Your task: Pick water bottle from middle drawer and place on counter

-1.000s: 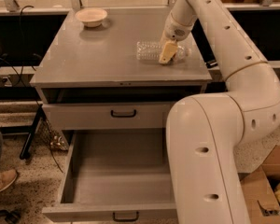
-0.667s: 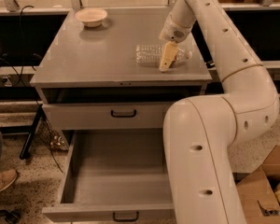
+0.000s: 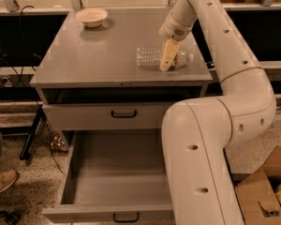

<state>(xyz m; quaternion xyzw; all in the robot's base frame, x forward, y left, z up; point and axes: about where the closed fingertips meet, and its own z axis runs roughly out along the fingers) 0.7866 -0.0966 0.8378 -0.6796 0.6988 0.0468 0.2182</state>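
Since 1 s ago the beige two-finger gripper (image 3: 166,56) shifted slightly. The small clear crinkled plastic water bottle (image 3: 147,56) now lies on its side on the flat grey counter (image 3: 98,55), so we judge placement nearly done. The wide grey middle drawer (image 3: 117,172) hangs open. The gripper crosses the bottle's front; we cannot tell the jaw spread.
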